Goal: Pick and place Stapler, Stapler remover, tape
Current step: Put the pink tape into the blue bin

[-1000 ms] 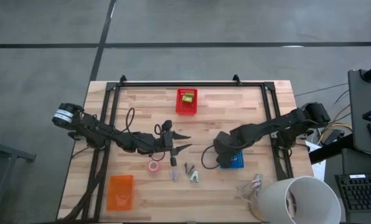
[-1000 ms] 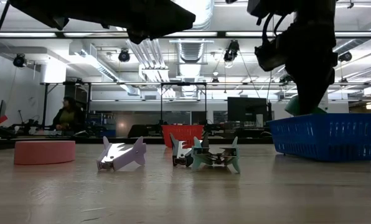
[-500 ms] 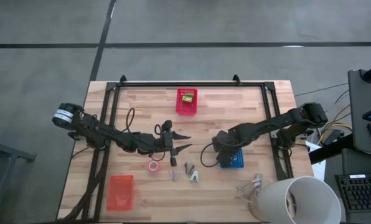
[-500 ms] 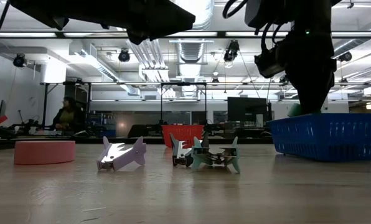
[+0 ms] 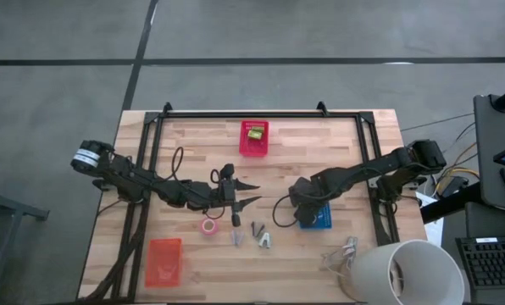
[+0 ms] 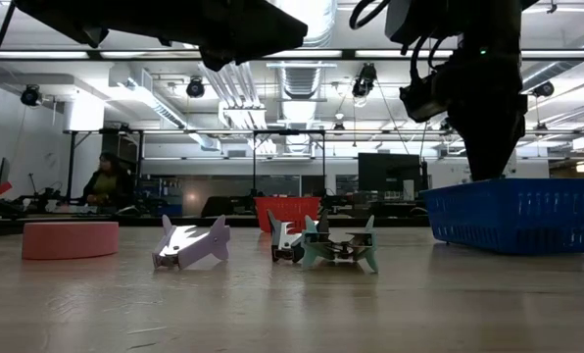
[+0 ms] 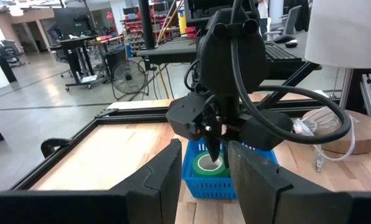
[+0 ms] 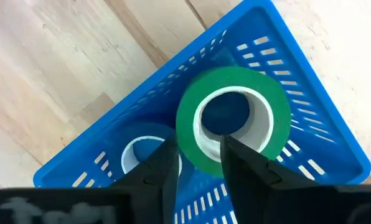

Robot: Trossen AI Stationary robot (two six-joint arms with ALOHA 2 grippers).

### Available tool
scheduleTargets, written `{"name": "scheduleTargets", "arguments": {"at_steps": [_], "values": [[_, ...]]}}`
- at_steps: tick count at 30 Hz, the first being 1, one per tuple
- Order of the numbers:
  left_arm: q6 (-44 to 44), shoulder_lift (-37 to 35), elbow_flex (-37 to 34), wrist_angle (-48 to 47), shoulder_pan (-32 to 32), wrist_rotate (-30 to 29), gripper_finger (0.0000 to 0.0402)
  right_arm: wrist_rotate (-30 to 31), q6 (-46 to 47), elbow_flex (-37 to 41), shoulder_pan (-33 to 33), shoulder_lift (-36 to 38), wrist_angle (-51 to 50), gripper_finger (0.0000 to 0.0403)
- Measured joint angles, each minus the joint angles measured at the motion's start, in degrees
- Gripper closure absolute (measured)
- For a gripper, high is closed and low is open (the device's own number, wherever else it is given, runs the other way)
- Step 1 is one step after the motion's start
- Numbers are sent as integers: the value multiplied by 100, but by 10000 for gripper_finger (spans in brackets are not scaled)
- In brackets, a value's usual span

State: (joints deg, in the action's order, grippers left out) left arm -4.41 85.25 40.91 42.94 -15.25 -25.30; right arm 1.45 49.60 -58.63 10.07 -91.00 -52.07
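The green tape [image 8: 232, 121] lies in the blue basket [image 5: 322, 222] under my right gripper [image 8: 200, 168], which points down with its fingers apart, astride the roll's near wall. The pink tape [image 5: 208, 225] lies flat on the table. Beside it lie the staple removers [image 5: 235, 230] [image 5: 267, 241]. The yellow-green stapler [image 5: 255, 133] sits in the red basket [image 5: 253, 148] at the far edge. My left gripper [image 5: 255, 192] hangs open and level above the table's middle, holding nothing. My right gripper comes from above, one finger [image 8: 244, 171] over the green tape's hole and the other [image 8: 160, 174] outside its wall [image 8: 201, 160]. I cannot tell whether either finger touches the roll. The roll rests in the blue basket.
A second, pale-ringed roll [image 8: 145, 155] lies in the blue basket. An orange basket [image 5: 163, 261] stands at the near left. A big white cylinder [image 5: 401, 271] and a cable bundle [image 5: 341, 252] are at the near right. A black frame [image 5: 244, 114] edges the table.
In the low view the green tape showed above the blue basket's rim beside my right gripper. It has since sunk out of sight behind the basket's wall. Both arms have stayed about where they were.
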Motion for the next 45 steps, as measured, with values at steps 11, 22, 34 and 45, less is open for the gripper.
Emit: {"name": "scheduleTargets", "arguments": {"at_steps": [11,22,34,45], "values": [[95,-117,-1,-732,-22,-2,266,18,-30,-324,29,28,-48,276],[2318,-1454,-2,-5471,-37,193,266,464,-347,-891,351,39,-51,300],[3751,-1333,-202,-7452,-112,2067,266,925,-478,-1178,584,39,-4,320],[3816,-684,-295,-7145,-149,2361,266,923,-461,-1176,621,39,4,334]]}}
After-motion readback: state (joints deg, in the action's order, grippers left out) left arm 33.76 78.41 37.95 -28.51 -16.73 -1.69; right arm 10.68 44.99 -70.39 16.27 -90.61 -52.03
